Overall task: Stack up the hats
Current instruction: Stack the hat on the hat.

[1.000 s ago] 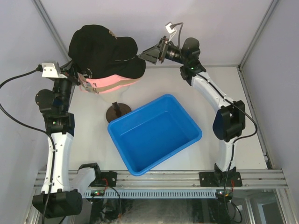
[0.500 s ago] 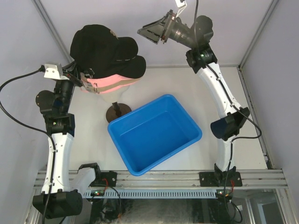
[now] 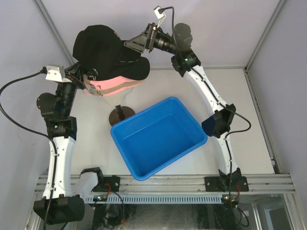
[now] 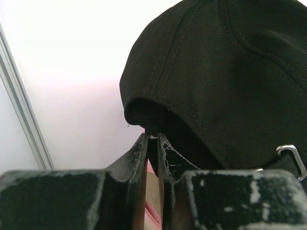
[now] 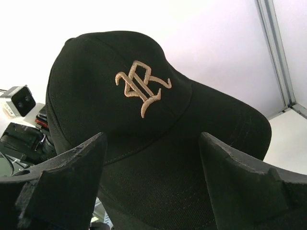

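Note:
Hats are stacked on a stand at the back left. A black hat [image 3: 98, 48] with a tan embroidered logo [image 5: 141, 86] is on top. Below it are a second black brim [image 3: 139, 71] and a pink hat [image 3: 112, 85]. My right gripper [image 3: 135, 44] hovers open just over the top hat's brim, and in the right wrist view its fingers [image 5: 152, 136] stand wide on either side of the hat's front. My left gripper [image 3: 85, 79] is at the back of the stack. Its jaws [image 4: 152, 139] stand a thin slit apart at the black hat's [image 4: 216, 72] back rim. Whether they pinch fabric is unclear.
A blue bin [image 3: 158, 136] sits tilted in the middle of the table, close in front of the stand's round brown base [image 3: 121, 114]. White walls with metal corner posts close in the back and sides. A rail runs along the near edge.
My right arm swung up from the right of the stack, then left, and now reaches over the top hat's brim. The left arm has hardly moved.

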Tool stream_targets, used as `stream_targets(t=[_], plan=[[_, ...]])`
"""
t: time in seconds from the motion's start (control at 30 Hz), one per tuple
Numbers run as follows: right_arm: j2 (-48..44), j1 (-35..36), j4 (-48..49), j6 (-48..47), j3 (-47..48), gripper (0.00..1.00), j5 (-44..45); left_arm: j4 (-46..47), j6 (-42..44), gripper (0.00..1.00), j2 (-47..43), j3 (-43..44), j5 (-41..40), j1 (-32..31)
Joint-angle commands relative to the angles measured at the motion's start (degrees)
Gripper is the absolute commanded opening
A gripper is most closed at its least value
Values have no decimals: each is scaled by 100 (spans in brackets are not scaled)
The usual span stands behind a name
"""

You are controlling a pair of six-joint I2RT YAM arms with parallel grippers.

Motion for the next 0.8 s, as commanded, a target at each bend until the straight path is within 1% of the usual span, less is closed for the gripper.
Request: stream_targets(t=[0.0, 0.1, 0.3, 0.47, 0.63, 0.77], plan=[[-105, 13, 178, 11, 17, 77, 11, 99, 113, 17, -11, -32, 55, -29], [-245, 26, 227, 11, -294, 77, -28, 144, 108, 18, -49, -73, -46, -30], [-969, -162, 506, 11, -1306, 77, 273, 113, 142, 18, -86, -128, -205, -30], [-1344, -369, 964, 11, -2116, 77, 431, 146, 130, 18, -99, -153, -227, -30], [-1311, -445, 1143, 11, -2242, 77, 329, 147, 116, 18, -65, -144, -230, -30], [-1073, -451, 1226, 11, -2062, 77, 124, 139, 140, 19, -74, -144, -245, -22]])
